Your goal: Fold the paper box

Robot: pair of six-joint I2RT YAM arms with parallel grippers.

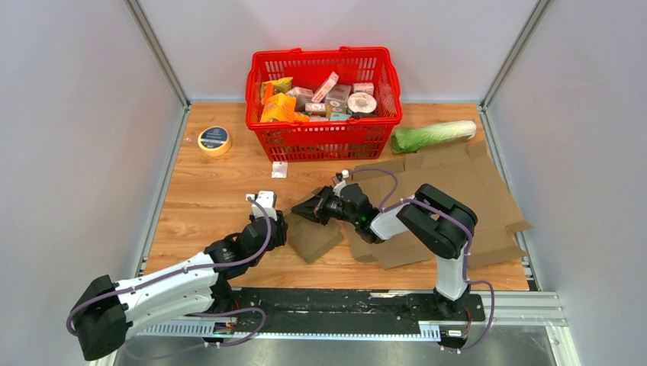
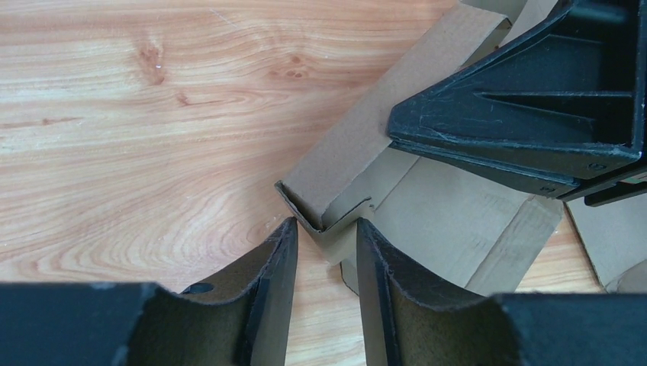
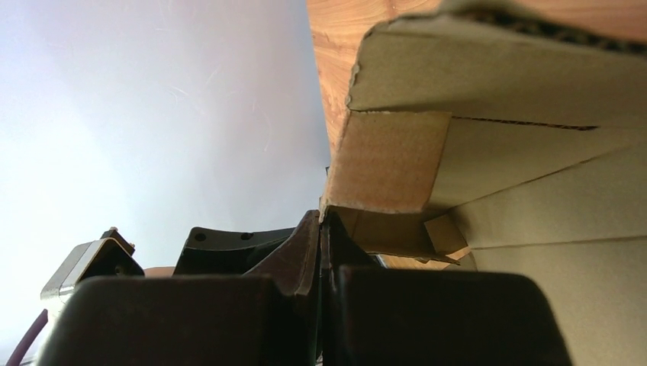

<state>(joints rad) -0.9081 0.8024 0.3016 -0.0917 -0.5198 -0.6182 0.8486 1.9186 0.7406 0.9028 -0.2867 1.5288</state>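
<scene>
Presently, step: raising a wall at one corner of the paper box (image 1: 458, 179), which lies partly folded near the middle of the table (image 1: 214, 198).
Left gripper (image 2: 326, 227): jaws partly apart, either side of the folded corner (image 2: 328, 200), not gripping.
Right gripper (image 1: 304, 210): fingers together, against the raised wall.
Next move: probably pinching that corner to set the crease.

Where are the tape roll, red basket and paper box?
tape roll (image 1: 215, 140): top view, its dark centre.
red basket (image 1: 336, 142): top view, its front wall.
paper box (image 2: 336, 171): left wrist view, the raised flap near the corner.
</scene>
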